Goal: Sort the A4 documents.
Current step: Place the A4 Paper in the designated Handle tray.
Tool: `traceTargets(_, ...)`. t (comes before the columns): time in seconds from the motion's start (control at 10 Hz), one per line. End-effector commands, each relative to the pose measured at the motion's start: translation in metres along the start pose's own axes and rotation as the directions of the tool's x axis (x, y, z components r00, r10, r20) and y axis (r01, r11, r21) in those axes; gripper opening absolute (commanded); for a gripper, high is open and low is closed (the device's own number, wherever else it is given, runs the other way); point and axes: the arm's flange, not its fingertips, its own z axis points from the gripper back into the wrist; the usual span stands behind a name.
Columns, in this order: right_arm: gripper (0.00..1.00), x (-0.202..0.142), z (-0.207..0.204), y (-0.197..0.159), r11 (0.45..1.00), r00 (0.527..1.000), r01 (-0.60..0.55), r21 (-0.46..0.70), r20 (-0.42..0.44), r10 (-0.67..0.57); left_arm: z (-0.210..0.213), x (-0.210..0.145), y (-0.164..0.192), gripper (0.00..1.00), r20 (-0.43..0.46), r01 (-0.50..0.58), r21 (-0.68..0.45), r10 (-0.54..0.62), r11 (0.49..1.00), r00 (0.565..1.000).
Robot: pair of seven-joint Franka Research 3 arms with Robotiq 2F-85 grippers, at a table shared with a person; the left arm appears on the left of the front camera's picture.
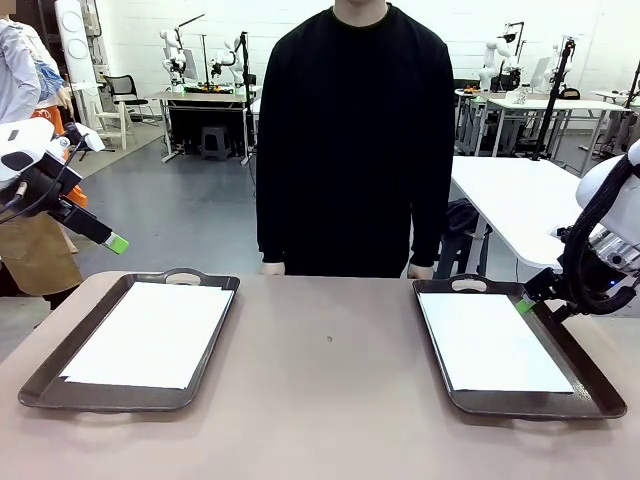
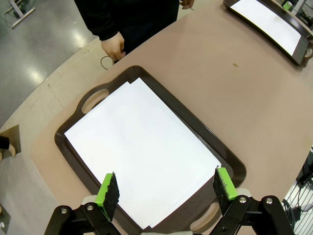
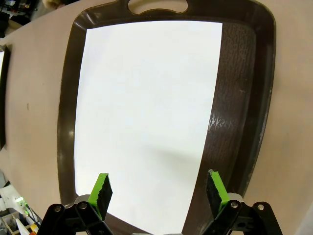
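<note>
A: We've got two dark brown trays on the tan table [image 1: 330,400], one each side. Left tray [image 1: 40,375] holds white A4 documents [image 1: 150,335]; in the left wrist view a second sheet edge peeks out at the corners, so we count more than one sheet there.

B: Agreed. Right tray [image 1: 600,395] has A4 paper [image 1: 490,345] too, pushed toward its inner side, bare tray floor along the other long edge in the right wrist view. How many sheets, we can't tell.

A: Left gripper [image 2: 166,188] — jaws wide apart, nothing between them, hanging above the near end of the left tray. In the front view it's up off the table at the left edge.

B: Right gripper [image 3: 159,191] same, jaws spread, empty, above the paper's near end. In the front view we see its green tip by the right tray's far outer rim.

A: Person [image 1: 355,140] in a black top stands at the far side, both hands at the table edge, between the trays.

B: One hand [image 2: 115,46] is near the left tray's far handle, not touching it.
</note>
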Motion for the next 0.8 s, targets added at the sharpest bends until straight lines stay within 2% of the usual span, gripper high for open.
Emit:
traceTargets(0.0,1.00,0.0007,-0.0015,-0.0007,1.000,1.000,0.001,0.000,-0.002,-0.001,0.0012,-0.0005,0.0005,1.00,-0.001,0.000,0.006,0.000,1.000,1.000)
traceTargets(0.7,1.00,0.0007,-0.0015,-0.0007,1.000,1.000,0.001,0.000,-0.002,-0.001,0.0012,-0.0005,0.0005,1.00,-0.001,0.000,0.006,0.000,1.000,1.000)
